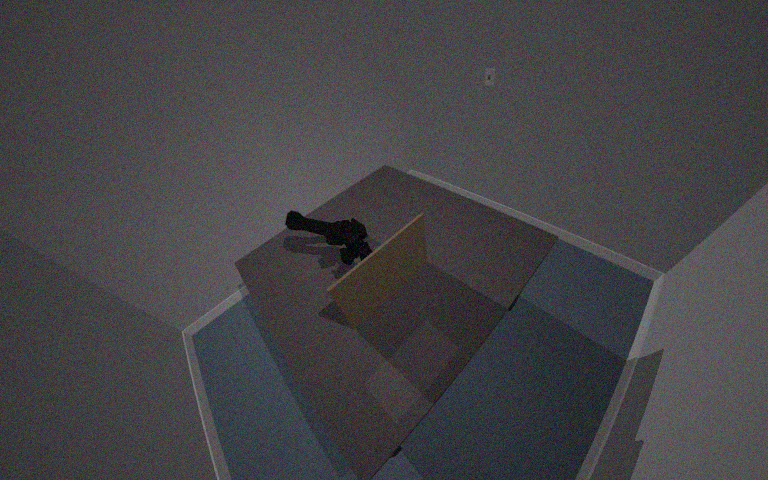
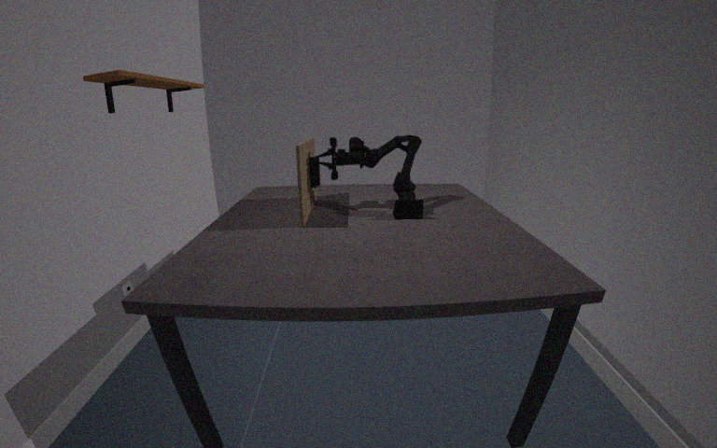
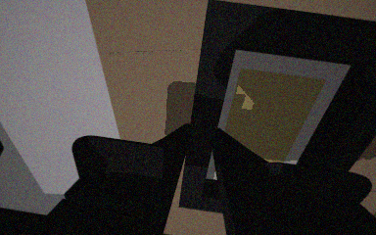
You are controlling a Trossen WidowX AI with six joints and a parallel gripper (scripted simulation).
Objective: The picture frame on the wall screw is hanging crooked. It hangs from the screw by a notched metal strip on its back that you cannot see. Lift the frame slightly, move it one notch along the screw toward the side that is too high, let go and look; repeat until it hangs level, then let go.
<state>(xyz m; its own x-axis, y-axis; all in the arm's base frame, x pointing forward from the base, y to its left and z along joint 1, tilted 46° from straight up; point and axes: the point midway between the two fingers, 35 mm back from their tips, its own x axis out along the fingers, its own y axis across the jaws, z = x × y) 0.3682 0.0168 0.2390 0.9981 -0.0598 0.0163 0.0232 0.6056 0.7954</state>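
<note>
Across the room's middle, the worktop (image 1: 293, 285) (image 2: 351, 266) is stretching between its four corners, its front edge facing the exterior view. Well in from the left edge and nearer the far edge, a wooden panel (image 1: 385, 267) (image 2: 305, 183) is standing upright. On the panel's right side, the arm (image 1: 323, 228) (image 2: 407, 161) is reaching over from its base. Against the panel's face, the dark picture frame (image 2: 314, 171) (image 3: 202, 78) is hanging, and the tool (image 2: 320, 161) (image 3: 201, 130) is pinching its border.
</note>
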